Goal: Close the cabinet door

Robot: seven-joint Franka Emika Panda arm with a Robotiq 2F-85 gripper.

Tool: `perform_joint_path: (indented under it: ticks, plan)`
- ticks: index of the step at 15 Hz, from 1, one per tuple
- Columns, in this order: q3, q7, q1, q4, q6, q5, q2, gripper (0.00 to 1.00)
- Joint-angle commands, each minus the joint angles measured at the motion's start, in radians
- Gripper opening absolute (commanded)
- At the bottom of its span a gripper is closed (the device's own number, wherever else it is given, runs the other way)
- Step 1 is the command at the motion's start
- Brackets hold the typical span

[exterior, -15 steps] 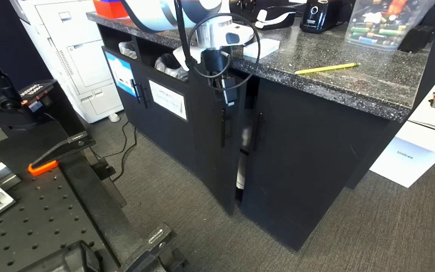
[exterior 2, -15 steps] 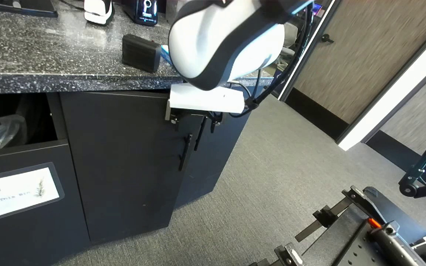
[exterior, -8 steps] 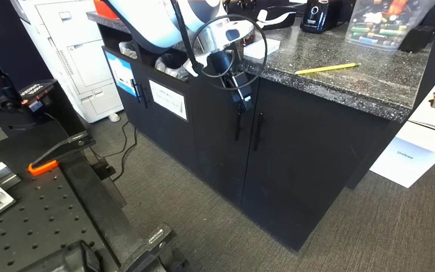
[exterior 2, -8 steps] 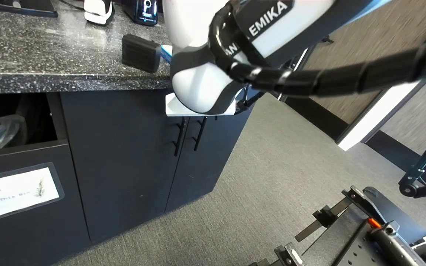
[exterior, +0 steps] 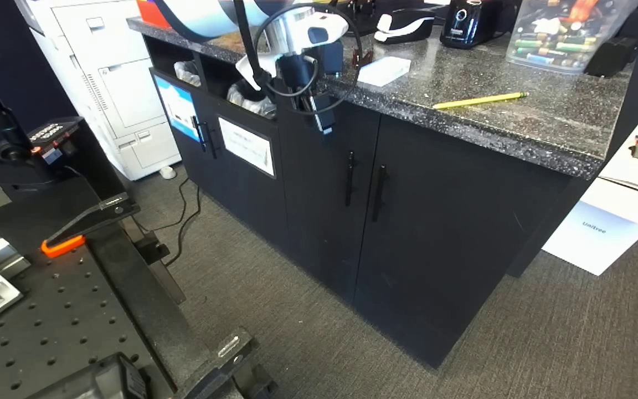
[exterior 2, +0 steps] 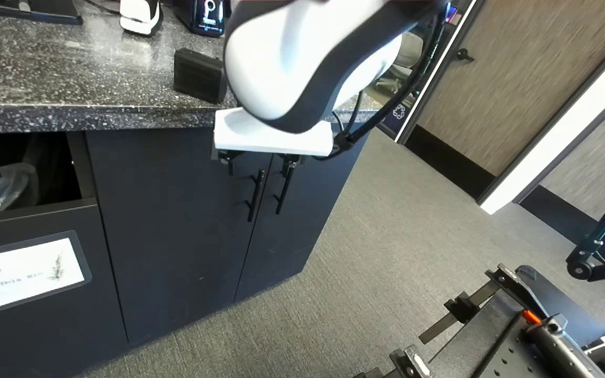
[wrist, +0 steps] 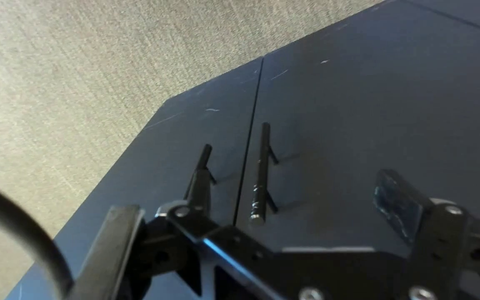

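Cabinet door [exterior 2: 171, 231] sits beyond and below the end effector [wrist: 294, 179], its panel flush with the neighbouring door [exterior: 446, 238] and only a thin seam [wrist: 248, 146] between the two in the wrist view and in both exterior views. The end effector's fingers [wrist: 398, 204] stand widely parted, with nothing in their grasp; the door's bar handle [wrist: 262, 171] shows between them in the wrist view, farther off and free of both. In an exterior view, the end effector hangs before the door's upper part, its fingers reaching lower than the front edge of the counter [exterior: 546, 122], with the handle below and off to one side of it. Judging by that even seam, the closing is done. Whether the door has latched cannot be told. What remains is probably only to draw the end effector back, lifting it away without catching the handle.
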Motion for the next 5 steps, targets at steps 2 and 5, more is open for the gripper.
perform_joint_path:
  ticks: [2, 5]
  plan:
    - [0.175, -0.287, -0.162, -0.261, 0.012, 0.134, -0.269, 1.0]
    - [0.146, -0.309, -0.139, -0.211, 0.001, 0.163, -0.236, 1.0]
